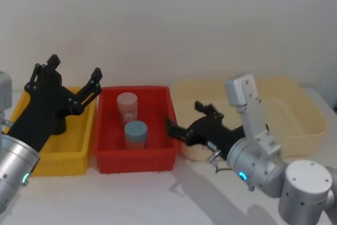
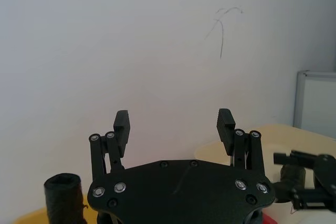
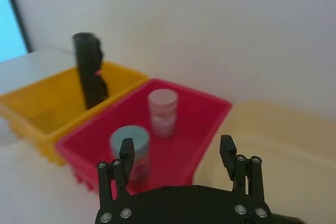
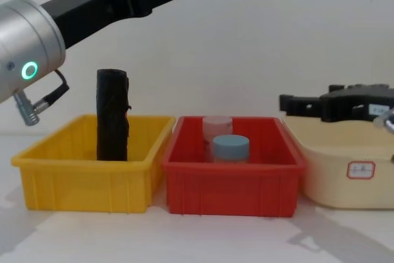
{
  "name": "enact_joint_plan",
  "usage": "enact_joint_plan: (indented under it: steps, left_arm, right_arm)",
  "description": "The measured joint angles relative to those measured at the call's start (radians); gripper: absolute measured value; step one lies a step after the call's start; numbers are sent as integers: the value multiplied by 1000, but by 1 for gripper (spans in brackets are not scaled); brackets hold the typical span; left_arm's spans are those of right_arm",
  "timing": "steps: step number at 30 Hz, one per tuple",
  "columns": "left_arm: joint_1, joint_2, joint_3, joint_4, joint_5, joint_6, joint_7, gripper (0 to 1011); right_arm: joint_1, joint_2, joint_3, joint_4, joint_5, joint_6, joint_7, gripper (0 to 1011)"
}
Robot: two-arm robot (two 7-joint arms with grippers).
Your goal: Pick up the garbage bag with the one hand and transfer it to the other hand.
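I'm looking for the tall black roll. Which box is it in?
The yellow bin, at the robot's left end. The garbage bag stands upright in it; the red bin holds two small jars, and the cream tub sits farthest right.

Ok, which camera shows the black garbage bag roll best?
The chest view: the garbage bag stands upright in the yellow bin, side-on and unobstructed above the rim. The right wrist view shows it farther off, the left wrist view just its top end, and in the head view the left claw hides most of it.
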Motion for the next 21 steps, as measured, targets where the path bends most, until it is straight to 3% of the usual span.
enact_joint_plan:
  steps: [10,21]
  left_arm:
    - [31,9,-15,-28,3,-3,17,1001]
    - [46,14,-22,-42,5,-4,25,1001]
  right_arm:
    - [-21,-6,-52,-22,7,24,19,1001]
    - [-3,-18,-98,0,6,24,26,1001]
